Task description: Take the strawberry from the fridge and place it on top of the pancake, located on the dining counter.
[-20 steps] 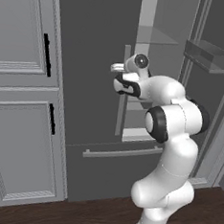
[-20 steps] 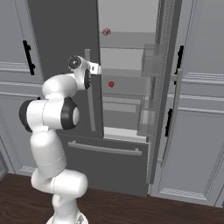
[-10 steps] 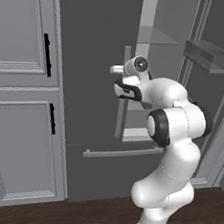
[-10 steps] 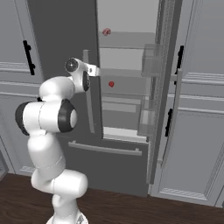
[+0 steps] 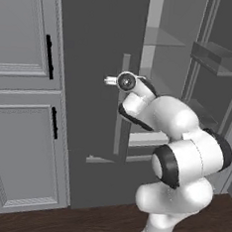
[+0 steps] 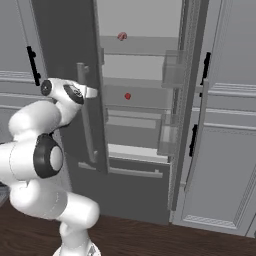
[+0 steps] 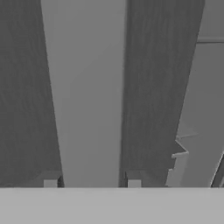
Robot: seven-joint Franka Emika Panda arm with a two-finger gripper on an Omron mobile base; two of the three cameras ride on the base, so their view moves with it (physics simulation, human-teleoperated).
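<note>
Gripper clamped on left door's handle to swing fridge wider; strawberry sits on middle shelf, not yet reachable.

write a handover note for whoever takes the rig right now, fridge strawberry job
Pincer: shut on the left door handle of the fridge.
Doors: right door swung wide; left door looks partly open.
Strawberry: on a middle shelf inside, untouched. The paler pinkish lump one shelf up is not the target.
Done: fridge reached, interior exposed.
Left: probably widen the left door if needed, release the handle, pick the strawberry, carry it to the dining counter, set it on the pancake.
</note>
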